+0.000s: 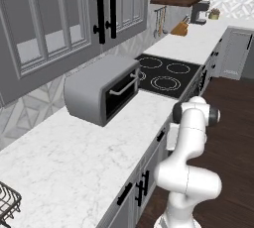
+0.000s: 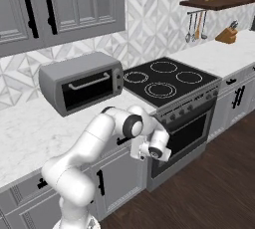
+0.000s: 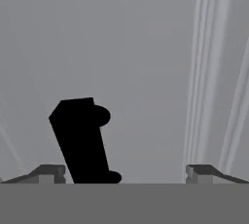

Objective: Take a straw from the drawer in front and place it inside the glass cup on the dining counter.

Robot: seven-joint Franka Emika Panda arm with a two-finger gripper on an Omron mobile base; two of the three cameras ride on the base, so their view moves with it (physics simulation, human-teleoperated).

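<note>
Facing the grey drawer [image 3: 126, 62] front at close range, your gripper [image 3: 125, 172] stands released, jaws wide and holding nothing. Note the black bar handle [image 3: 81, 140]: it lies just left of centre between the fingertips, long axis running up the hand view. The drawer is shut, so the straw stays hidden. Nearby sit the toaster oven [image 2: 82, 86] and stove [image 2: 167, 81].
</note>
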